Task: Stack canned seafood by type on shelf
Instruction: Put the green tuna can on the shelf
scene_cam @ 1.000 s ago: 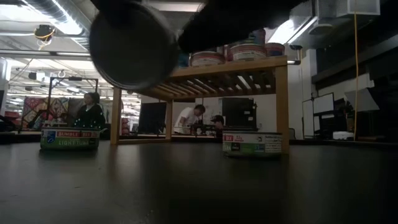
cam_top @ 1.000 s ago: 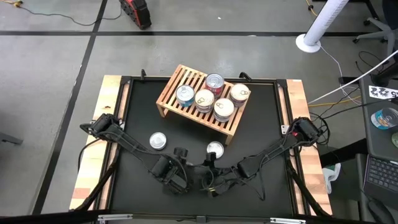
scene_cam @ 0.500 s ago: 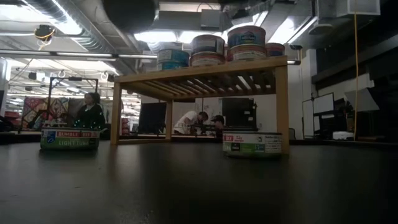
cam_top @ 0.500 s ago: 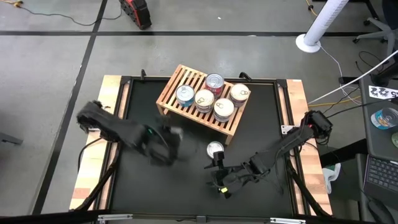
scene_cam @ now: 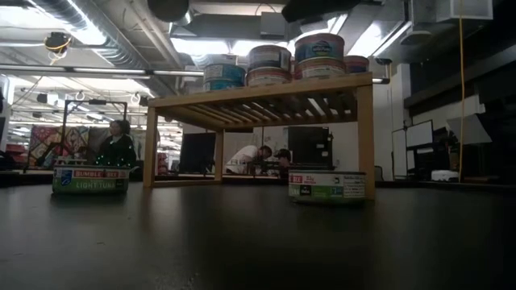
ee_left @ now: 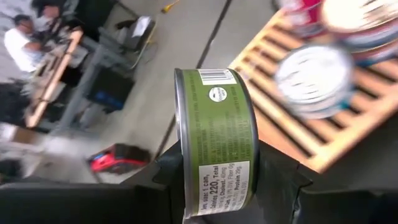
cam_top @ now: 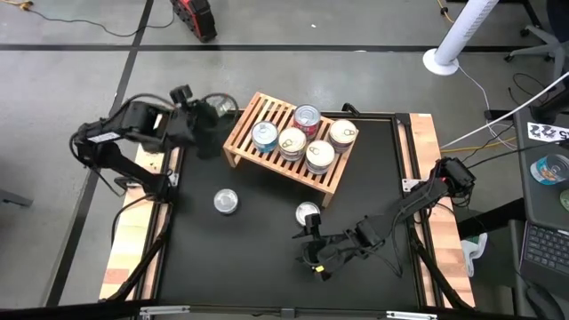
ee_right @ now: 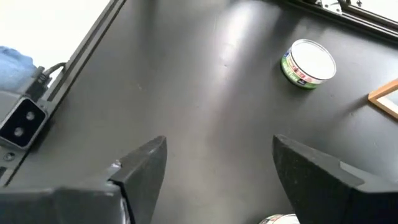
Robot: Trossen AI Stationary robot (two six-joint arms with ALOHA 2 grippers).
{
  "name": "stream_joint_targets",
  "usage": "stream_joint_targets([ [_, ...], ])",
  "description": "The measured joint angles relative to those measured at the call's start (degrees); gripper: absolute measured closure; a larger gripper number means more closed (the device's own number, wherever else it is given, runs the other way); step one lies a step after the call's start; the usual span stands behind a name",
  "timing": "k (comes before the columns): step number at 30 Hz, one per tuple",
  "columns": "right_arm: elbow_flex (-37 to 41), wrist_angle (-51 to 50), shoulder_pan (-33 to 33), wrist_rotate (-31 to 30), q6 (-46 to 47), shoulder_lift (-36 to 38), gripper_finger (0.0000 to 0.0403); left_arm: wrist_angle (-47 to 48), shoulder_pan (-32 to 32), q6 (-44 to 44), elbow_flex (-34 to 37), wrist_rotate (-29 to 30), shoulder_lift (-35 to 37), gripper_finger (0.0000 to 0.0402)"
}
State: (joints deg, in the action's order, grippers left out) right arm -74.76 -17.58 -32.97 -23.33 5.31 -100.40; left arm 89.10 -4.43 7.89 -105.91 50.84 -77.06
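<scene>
My left gripper (cam_top: 216, 108) is raised beyond the table's far-left part, beside the left corner of the wooden slat shelf (cam_top: 244, 133), and is shut on a green-labelled can (ee_left: 214, 137). Several cans (cam_top: 292, 140) stand on the shelf top, some of them stacked. Two more cans rest flat on the black table, one left of centre (cam_top: 226, 202) and one at the centre (cam_top: 307, 213). My right gripper (cam_top: 311, 255) hangs open over the table's near middle, just short of the centre can, with nothing between its fingers (ee_right: 146, 165). My left gripper pinches the green-labelled can between its two fingers (ee_left: 273, 177), one on each flat end, so the label wall (ee_left: 217, 180) faces back along the fingers. It points slanting down toward the shelf from the table's left. The can stands on edge, lifted clear of everything.
The shelf (scene_cam: 258, 89) stands on legs at the table's far middle, with open space under it. A raised wooden and metal frame (cam_top: 169, 169) borders the table. People (scene_cam: 117, 145) work in the room beyond. A red tool (cam_top: 194, 18) lies on the floor past the far edge.
My left gripper has swung from the table's near middle up and toward the far-left corner, carrying the can and rolling as it went; it now hangs beside the shelf's left corner. My right gripper has risen a little and stayed open.
</scene>
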Motion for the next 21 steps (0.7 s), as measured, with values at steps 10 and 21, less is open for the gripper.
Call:
stream_joint_targets([
  [10,0.02,-0.73,0.00,-0.07,-1.53,0.00,0.0113,-17.88,15.75,-27.80,7.50,-7.25,-0.64,0.0260],
  [21,0.04,-3.51,0.37,-0.06,-1.60,0.00,0.0113,-36.32,28.80,-49.51,25.13,-18.03,-1.09,0.0259],
])
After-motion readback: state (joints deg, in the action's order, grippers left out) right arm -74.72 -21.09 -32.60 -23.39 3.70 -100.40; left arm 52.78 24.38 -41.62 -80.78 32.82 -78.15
